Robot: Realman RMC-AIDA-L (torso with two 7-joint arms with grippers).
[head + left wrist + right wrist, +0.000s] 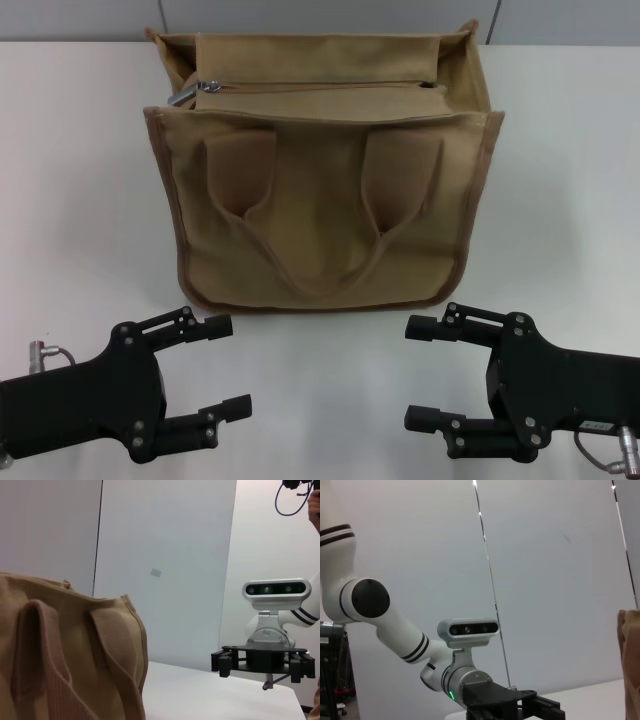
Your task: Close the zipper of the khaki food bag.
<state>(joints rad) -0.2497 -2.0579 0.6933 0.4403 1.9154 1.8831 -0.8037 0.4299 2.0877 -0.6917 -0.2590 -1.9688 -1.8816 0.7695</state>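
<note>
Head view: both grippers nearest cam, low on counter (90, 150), left gripper (222, 365) and right gripper (424, 372) w/ fingers spread, holding nothing. Khaki food bag (320, 230) stands just beyond, between them. Zipper (330, 88) runs along top, slider (192, 93) at bag's left end. Risk: bag is soft, unbraced; pulling slider prob drags or tips it.

Left wrist view: bag close, right gripper well apart.

Right wrist view: bag edge only; slider hidden, so misgrab likely.

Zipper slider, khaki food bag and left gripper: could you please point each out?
zipper slider (188, 94), head view, silver metal body.
khaki food bag (325, 215), head view, front panel.
left gripper (230, 365), head view, between open fingertips.
</note>
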